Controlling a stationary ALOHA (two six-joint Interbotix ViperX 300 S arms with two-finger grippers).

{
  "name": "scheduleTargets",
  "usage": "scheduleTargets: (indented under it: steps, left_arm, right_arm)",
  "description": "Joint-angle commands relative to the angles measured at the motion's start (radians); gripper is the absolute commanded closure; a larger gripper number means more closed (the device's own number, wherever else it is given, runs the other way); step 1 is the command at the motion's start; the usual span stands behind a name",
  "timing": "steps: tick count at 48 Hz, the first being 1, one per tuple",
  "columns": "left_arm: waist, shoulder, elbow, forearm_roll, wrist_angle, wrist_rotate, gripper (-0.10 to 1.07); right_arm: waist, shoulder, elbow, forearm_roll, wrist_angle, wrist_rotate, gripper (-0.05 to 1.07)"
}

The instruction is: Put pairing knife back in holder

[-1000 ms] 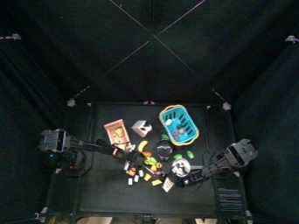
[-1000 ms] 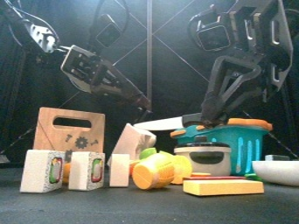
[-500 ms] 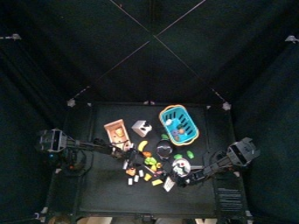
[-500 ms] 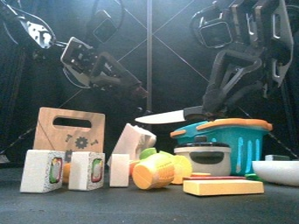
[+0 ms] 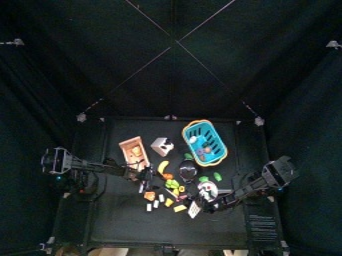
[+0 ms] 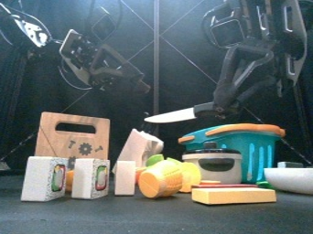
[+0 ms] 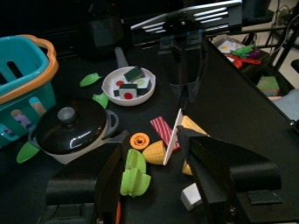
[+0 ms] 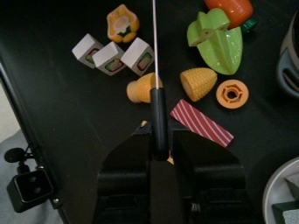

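Observation:
My right gripper (image 6: 218, 107) is shut on the paring knife (image 6: 171, 115) and holds it nearly level in the air above the toys, blade pointing left. The right wrist view shows the jaws clamped on the dark handle (image 8: 155, 105) with the blade running ahead. The holder (image 6: 71, 137), a white-grey block with dark slots, stands behind the toys; in the top view it (image 5: 132, 151) lies left of the turquoise basket (image 5: 206, 142). My left gripper (image 7: 163, 162) is open and empty, hanging high at the left (image 6: 104, 73). Its wrist view shows the knife (image 7: 176, 131) held by the other arm.
Toy cartons (image 6: 47, 176) stand in front of the holder. Yellow and orange toy food (image 6: 166, 176), a black pot (image 6: 218, 164), a wooden slab (image 6: 232, 194) and a white bowl (image 6: 291, 176) crowd the table's front.
My right gripper has lifted the knife higher. My left arm has moved up a little.

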Motion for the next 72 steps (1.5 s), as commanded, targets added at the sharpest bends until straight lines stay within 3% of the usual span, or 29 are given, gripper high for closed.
scheduleTargets:
  steps: [1,9,18,25,41,54,65,72]
  left_arm:
    - [0.005,-0.035,-0.011,-0.031,-0.008,-0.002,0.13]
    - [0.011,-0.080,-0.011,-0.112,0.011,0.003,0.13]
    - [0.048,-0.166,-0.008,-0.118,0.087,0.002,0.13]
    - [0.055,-0.227,0.017,-0.118,0.150,0.002,0.13]
    - [0.060,-0.337,0.103,-0.126,0.158,0.002,0.13]
    - [0.063,-0.368,0.137,-0.150,0.164,0.002,0.13]
    - [0.066,-0.368,0.143,-0.160,0.164,0.002,0.13]
    - [0.067,-0.368,0.150,-0.160,0.166,0.000,0.13]
  right_arm:
    - [-0.026,-0.066,-0.014,0.025,-0.002,-0.002,0.58]
    - [-0.069,-0.141,-0.005,0.052,-0.002,-0.005,0.58]
    - [-0.132,-0.235,0.017,0.046,-0.002,-0.015,0.58]
    - [-0.186,-0.291,0.017,0.086,0.002,-0.121,0.58]
    - [-0.359,-0.347,-0.051,0.472,0.034,-0.618,0.57]
    - [-0.495,-0.348,-0.193,0.799,0.206,-1.092,0.58]
    - [-0.646,-0.337,-0.290,0.992,0.293,-1.341,0.58]
    - [-0.741,-0.298,-0.365,1.097,0.411,-1.482,0.58]
